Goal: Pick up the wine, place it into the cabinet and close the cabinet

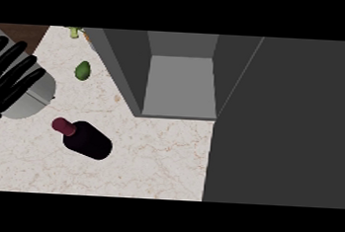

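While cabinet (pixel 178 83) stands open, wine (pixel 86 138) rests on counter (pixel 151 156).

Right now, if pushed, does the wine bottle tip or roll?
Wine bottle looks upright, taller than wide: a high push probably tips it. Round body: likely rolls once down. Smooth surface, possibly slippery.

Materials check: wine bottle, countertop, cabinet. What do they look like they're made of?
Near-black, maroon-capped wine bottle: probably glass, but it shows only flat dark colour with no glint.
Pale speckled countertop: looks like marble or a similar stone, with fine brownish veining and a matte finish.
Open grey box cabinet: uniform flat grey panels with no grain. It could be painted board or metal; cannot tell which.
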Action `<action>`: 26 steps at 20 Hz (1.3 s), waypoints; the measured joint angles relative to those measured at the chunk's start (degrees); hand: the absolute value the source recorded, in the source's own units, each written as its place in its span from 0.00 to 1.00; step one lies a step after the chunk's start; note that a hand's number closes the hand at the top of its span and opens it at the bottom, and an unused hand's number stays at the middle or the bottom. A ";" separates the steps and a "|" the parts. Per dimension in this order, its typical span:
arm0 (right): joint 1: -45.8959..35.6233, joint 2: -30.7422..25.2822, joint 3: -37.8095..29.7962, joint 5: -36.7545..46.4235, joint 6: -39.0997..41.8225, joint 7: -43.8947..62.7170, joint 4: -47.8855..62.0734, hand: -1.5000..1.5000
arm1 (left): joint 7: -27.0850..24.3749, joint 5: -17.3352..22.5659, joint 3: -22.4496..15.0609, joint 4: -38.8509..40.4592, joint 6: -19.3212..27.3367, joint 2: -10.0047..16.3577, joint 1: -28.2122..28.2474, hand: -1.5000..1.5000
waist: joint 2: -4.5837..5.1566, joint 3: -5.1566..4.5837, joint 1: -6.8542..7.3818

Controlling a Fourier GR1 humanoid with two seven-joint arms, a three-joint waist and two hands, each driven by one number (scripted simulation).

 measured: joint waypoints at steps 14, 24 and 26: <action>0.35 0.43 -0.04 0.46 1.36 0.95 -0.80 0.00 | -5.86 -0.51 0.32 15.42 -9.99 0.31 2.13 0.00 | 0.02 0.00 -0.19; 0.60 1.04 -0.47 0.74 2.00 1.32 -1.04 0.00 | -20.23 -9.43 -0.23 27.02 -16.56 -2.71 4.78 0.00 | 0.03 -0.01 -0.24; 0.41 1.25 0.08 0.87 1.73 1.85 -1.26 0.00 | -22.64 -10.48 0.29 29.84 -17.95 -2.34 4.86 0.00 | 0.03 -0.01 -0.27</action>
